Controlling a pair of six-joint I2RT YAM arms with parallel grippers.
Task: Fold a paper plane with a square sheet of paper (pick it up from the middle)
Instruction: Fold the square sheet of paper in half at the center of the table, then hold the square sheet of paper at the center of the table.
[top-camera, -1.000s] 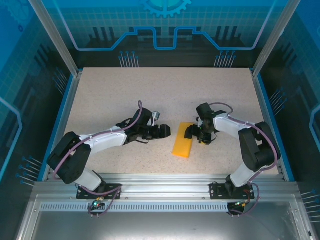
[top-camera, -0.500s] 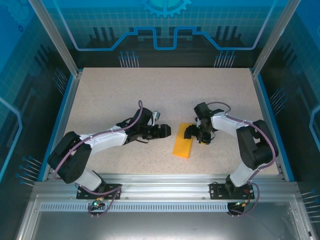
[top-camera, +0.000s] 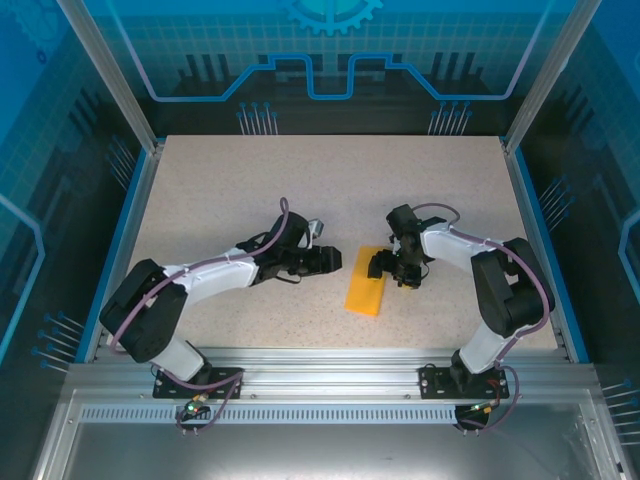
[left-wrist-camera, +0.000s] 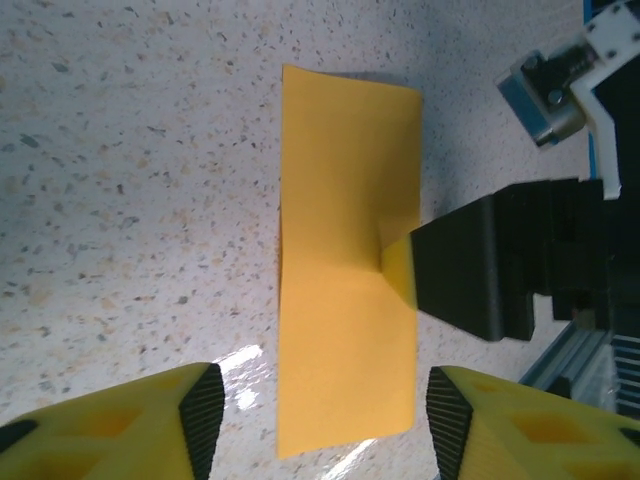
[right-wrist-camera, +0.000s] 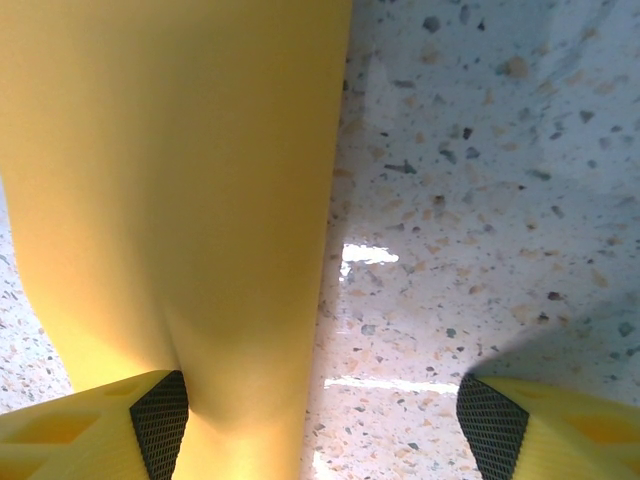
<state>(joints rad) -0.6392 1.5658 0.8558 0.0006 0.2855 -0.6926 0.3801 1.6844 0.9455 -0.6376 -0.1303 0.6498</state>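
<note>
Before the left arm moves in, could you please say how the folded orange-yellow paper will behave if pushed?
Probably floppy: the folded orange-yellow paper rectangle buckles where the right end effector presses its edge. Likely light and apt to slide, since the speckled tabletop looks glossy.

One sheet of paper (top-camera: 364, 291), a single orange-yellow rectangle, is lying on the one speckled tabletop (top-camera: 230, 190). Two arms are reaching over it, the left arm (top-camera: 210, 275) and the right arm (top-camera: 480, 255), each carrying one pincer, making two: the left pincer (top-camera: 330, 262) and the right pincer (top-camera: 385, 265). Each pincer is showing two yellow fingers (left-wrist-camera: 120, 425) in its own wrist view, four in all.
</note>
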